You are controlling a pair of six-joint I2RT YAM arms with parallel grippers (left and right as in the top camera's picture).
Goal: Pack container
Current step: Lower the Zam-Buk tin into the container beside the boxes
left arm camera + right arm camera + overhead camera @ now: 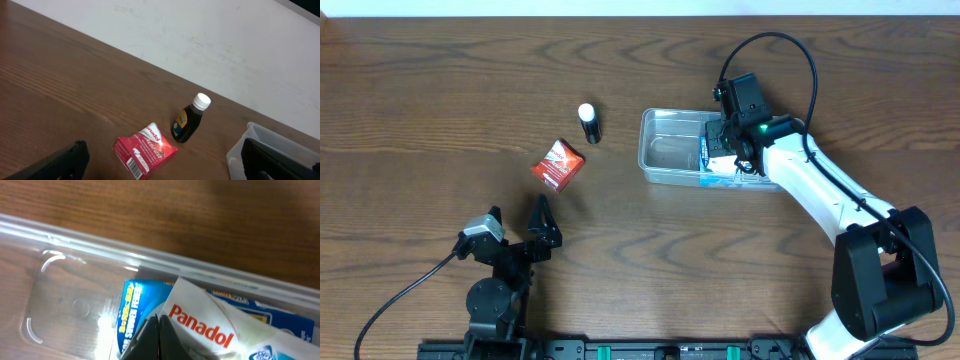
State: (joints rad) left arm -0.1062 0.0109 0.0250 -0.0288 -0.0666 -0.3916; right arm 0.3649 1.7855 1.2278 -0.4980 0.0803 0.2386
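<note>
Where right gripper (159, 331) reaches, container (670, 150) holds boxes (215, 330)

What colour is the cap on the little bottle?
The cap is white; the left wrist view shows it best.

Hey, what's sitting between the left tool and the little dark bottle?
A red box lies between left tool and bottle, clearest in the overhead view.

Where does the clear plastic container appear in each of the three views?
Overhead: the container sits right of centre, in the upper half.
Left wrist: lower right corner; only one corner of it shows.
Right wrist: it fills most of the frame, its rim crossing diagonally.
Shared landmark: the white-capped bottle lies left of it in overhead and left wrist; right wrist lacks it.
</note>
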